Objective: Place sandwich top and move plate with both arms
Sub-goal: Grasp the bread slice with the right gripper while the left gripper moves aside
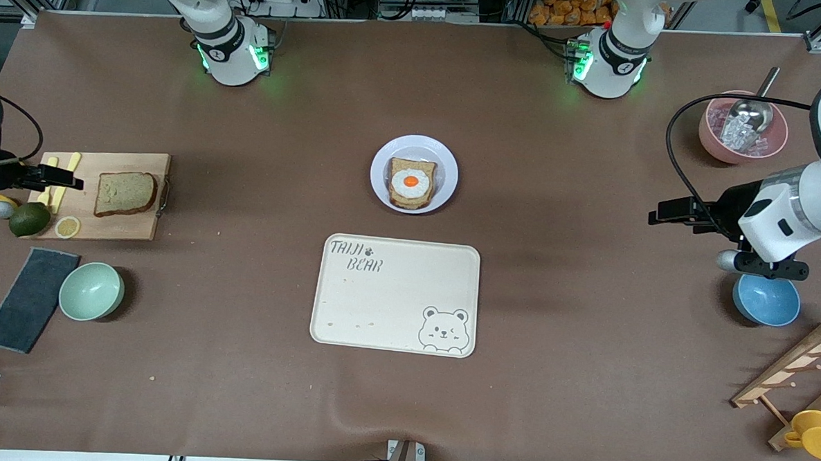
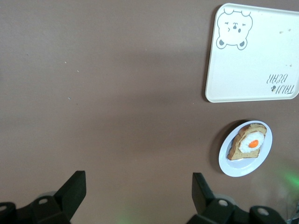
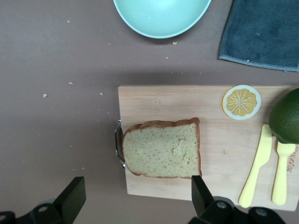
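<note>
From the front, the sandwich top (image 1: 126, 194) is lying flat on a wooden cutting board (image 1: 116, 228) at the right arm's end of the table. It is a light brown slice with a darker crust, and its long way is running along the board, with its rounded end pointing toward the middle of the table. The plate (image 1: 383, 153) is sitting in the middle of the table, holding toast with a fried egg (image 1: 412, 183), and bare brown table is lying all around it. The bear tray (image 1: 395, 294) is lying nearer to the camera than the plate, well apart from it. The left gripper (image 1: 653, 217) is hanging over bare table above the blue bowl (image 1: 766, 300). The right gripper (image 1: 76, 183) is hanging over the board. In the left wrist view, the left gripper's fingers (image 2: 74, 189) are standing wide apart, holding nothing. In the right wrist view, the right gripper's fingers (image 3: 74, 196) are also standing wide apart and empty, and the slice is lying near the board's edge beside a metal handle (image 3: 118, 148).
</note>
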Controlling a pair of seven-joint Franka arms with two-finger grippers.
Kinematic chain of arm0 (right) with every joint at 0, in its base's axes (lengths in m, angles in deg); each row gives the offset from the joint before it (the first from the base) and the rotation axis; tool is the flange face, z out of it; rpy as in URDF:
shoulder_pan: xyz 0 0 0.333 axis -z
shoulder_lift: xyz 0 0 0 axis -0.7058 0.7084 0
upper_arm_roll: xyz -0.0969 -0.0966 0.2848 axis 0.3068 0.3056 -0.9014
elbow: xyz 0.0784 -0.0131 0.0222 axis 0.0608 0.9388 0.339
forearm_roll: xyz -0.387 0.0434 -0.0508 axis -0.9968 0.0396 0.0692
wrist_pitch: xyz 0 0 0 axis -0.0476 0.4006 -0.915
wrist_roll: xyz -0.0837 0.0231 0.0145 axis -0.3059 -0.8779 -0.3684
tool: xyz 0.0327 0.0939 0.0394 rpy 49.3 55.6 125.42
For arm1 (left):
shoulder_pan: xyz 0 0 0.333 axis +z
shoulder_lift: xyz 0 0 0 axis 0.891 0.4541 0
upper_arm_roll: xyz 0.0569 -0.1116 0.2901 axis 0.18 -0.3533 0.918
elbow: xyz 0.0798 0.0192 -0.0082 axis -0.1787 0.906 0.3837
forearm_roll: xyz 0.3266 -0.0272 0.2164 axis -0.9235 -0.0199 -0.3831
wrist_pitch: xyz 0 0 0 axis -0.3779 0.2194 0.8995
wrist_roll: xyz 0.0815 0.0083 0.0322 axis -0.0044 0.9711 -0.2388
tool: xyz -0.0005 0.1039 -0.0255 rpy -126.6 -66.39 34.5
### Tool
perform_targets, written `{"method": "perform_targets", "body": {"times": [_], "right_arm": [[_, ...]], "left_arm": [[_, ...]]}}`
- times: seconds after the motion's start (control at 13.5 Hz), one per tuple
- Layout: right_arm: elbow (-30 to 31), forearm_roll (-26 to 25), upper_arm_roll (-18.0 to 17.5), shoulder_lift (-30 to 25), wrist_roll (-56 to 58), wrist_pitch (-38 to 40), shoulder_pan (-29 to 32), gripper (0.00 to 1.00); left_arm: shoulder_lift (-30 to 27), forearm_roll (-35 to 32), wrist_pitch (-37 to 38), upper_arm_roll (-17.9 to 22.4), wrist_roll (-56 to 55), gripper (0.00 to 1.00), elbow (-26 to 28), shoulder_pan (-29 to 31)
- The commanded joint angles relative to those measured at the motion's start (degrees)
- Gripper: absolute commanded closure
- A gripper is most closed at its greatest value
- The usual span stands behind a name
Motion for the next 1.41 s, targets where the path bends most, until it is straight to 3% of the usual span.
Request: {"method": "perform_targets", "body": {"times": [0.0, 0.15, 0.37, 0.59, 0.74, 0.89, 1.04, 1.34], "right_arm": [[2.6, 2.8, -0.8, 1.5, 5.0, -3.4, 3.3, 0.0], [2.6, 5.3, -0.8, 4.9, 10.4, -5.0, 5.7, 0.05], [2.6, 5.3, -0.8, 6.9, 13.3, -6.6, 7.0, 0.15], [2.6, 5.4, -0.9, 9.5, 14.6, -8.6, 7.6, 0.15], [2.6, 7.7, -0.8, 11.0, 18.0, -9.9, 8.6, 0.2], [2.4, 9.0, -0.8, 12.5, 20.7, -10.5, 9.5, 0.25], [2.5, 9.0, -0.8, 13.0, 20.9, -11.0, 10.1, 0.32], [2.5, 9.2, -0.9, 14.2, 21.7, -11.2, 10.9, 0.38]], "left_arm": [[-2.2, 1.4, -1.3, -0.9, 0.0, 0.0, 3.9, 0.2], [-2.0, 4.7, -3.6, -1.6, 0.1, 0.0, 6.9, 0.0], [-2.0, 7.1, -8.2, -5.0, 0.4, 0.0, 12.9, 0.0], [-1.1, 15.5, -8.2, -5.0, 7.4, 0.0, 15.5, 0.4], [-1.1, 16.7, -8.2, -5.0, 8.0, 0.0, 15.3, 0.1], [-3.0, 13.1, -8.1, -4.6, 8.0, 0.0, 14.1, 0.2], [-6.1, 0.1, -8.1, -5.0, 7.1, 0.0, 11.8, 0.2], [-11.0, -14.1, -8.1, -5.7, -0.8, 0.0, 9.2, -0.3]]}}
